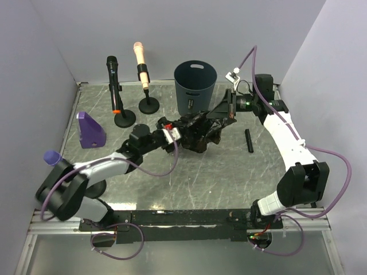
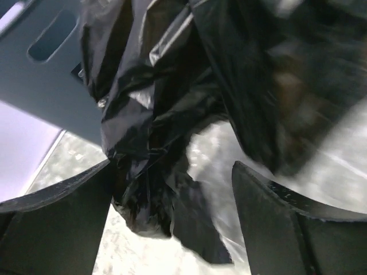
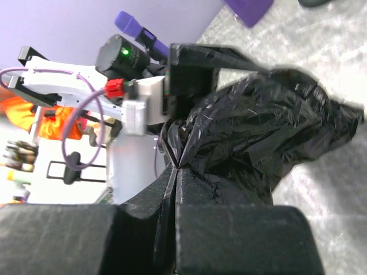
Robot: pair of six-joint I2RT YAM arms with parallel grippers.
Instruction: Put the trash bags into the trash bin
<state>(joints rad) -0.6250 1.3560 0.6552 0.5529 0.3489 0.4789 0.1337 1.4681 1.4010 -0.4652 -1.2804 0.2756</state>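
Note:
A crumpled black trash bag (image 1: 199,133) hangs above the table in front of the dark blue-grey trash bin (image 1: 195,86), which stands upright and open at the back. My right gripper (image 1: 221,113) is shut on a fold of the bag's upper right edge; the right wrist view shows the jaws (image 3: 176,167) pinched together on the plastic (image 3: 258,126). My left gripper (image 1: 179,133) is at the bag's left side. In the left wrist view it (image 2: 172,172) is open, with the bag (image 2: 149,132) hanging between the fingers against the left one. The bin's wall (image 2: 40,74) is just behind.
Two microphones on round black bases stand at the back left, a black one (image 1: 113,71) and a peach one (image 1: 140,63). A purple wedge (image 1: 90,130) sits at the left. A black stick (image 1: 248,139) lies right of the bag.

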